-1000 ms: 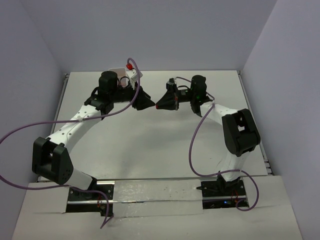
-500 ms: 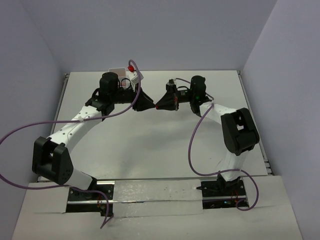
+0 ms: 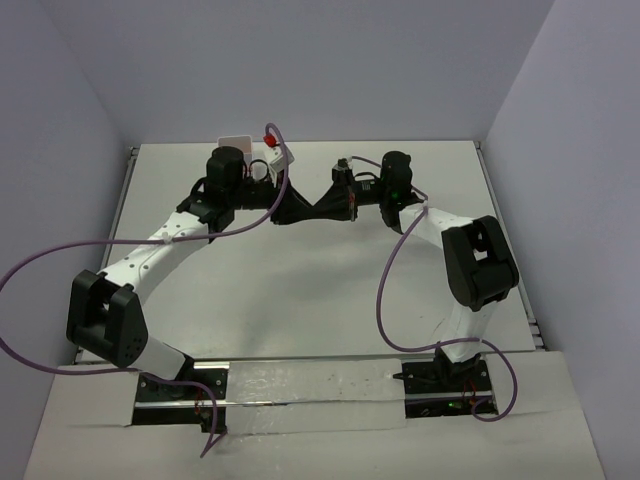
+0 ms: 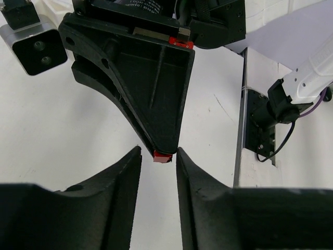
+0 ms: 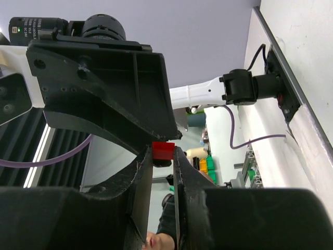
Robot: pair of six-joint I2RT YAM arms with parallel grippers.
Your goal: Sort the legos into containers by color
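Overhead you see only tips meeting; wrist views show your right gripper [image 5: 162, 155] pinching a red lego [image 5: 163, 150], left gripper [image 4: 158, 152] spread around it (not quite touching).

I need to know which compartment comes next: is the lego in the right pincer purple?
No, the lego brick clamped at the tips of the right pincer is red.

Left arm [image 3: 160, 240] and right arm [image 3: 440, 228] tip to tip above the table [image 3: 300, 290], white tray [image 3: 235, 142] just behind the left.
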